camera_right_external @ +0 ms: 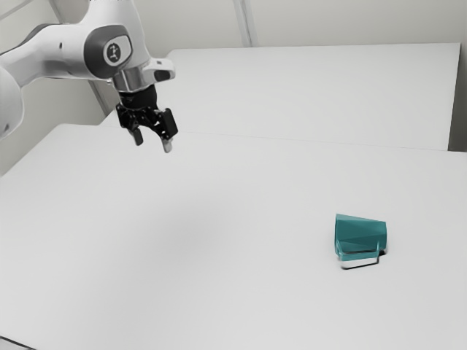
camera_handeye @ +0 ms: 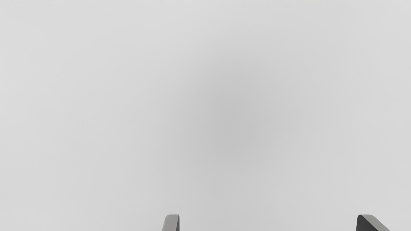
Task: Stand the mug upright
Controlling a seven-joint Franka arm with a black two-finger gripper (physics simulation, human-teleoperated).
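Your black two-finger gripper (camera_right_external: 152,144) hangs spread, empty; an off-centre squeeze from you could roll the side-lying, tapered teal mug (camera_right_external: 360,236).

Our arm (camera_right_external: 66,52) comes in from the exterior view's left, its hand (camera_right_external: 139,79) raised and the gripper (camera_right_external: 152,141) pointing downward at a slight tilt. In the wrist view, our two fingertips stand wide apart, and we hold nothing between them.
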